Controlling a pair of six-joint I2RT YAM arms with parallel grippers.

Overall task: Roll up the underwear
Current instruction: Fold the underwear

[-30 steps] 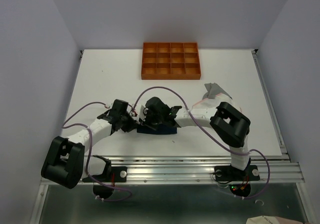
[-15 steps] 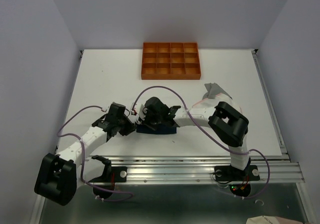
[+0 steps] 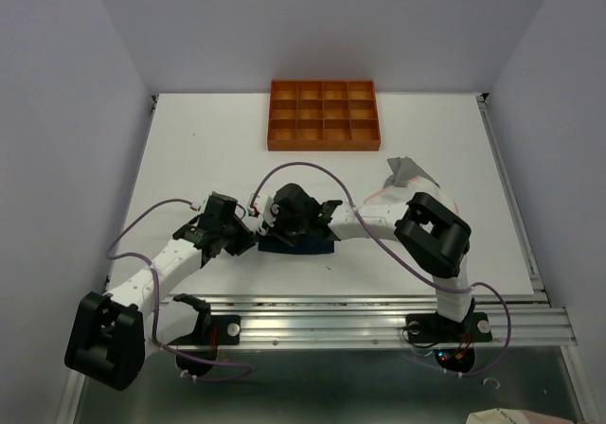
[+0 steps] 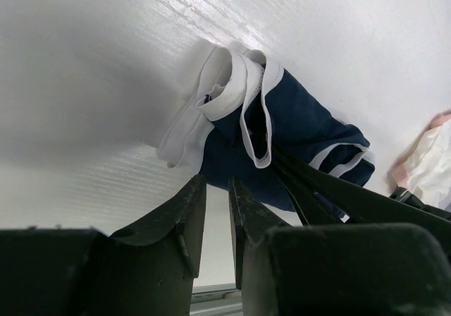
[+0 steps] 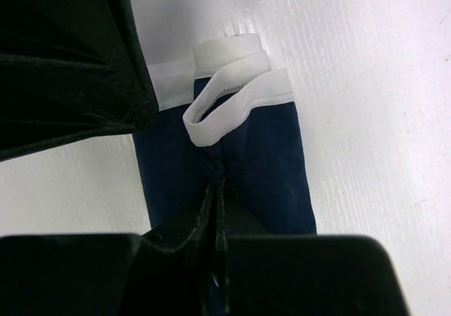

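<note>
The navy underwear [image 3: 301, 246] with white trim [image 5: 236, 104] lies loosely rolled on the white table [image 3: 189, 159], near its front edge. My right gripper [image 5: 217, 183] is shut on a pinch of its navy cloth just behind the white band. My left gripper [image 4: 217, 180] sits at the roll's left end, its fingers [image 4: 184, 203] a narrow gap apart with bare table showing between them. The tips touch the cloth's edge. The grey underwear [image 3: 407, 170] lies crumpled at the right. A pale pink-white underwear [image 4: 431, 159] lies beside the grey one.
An orange tray [image 3: 324, 114] with several compartments stands at the back centre. The right arm's elbow [image 3: 436, 230] rises just right of the roll. Purple cables [image 3: 303, 168] arch over both wrists. A metal rail [image 3: 379, 310] runs along the near edge.
The left arm's elbow has swung down and to the left while its gripper stayed at the roll's left end. Its jaws have parted slightly. The right gripper has not moved.
</note>
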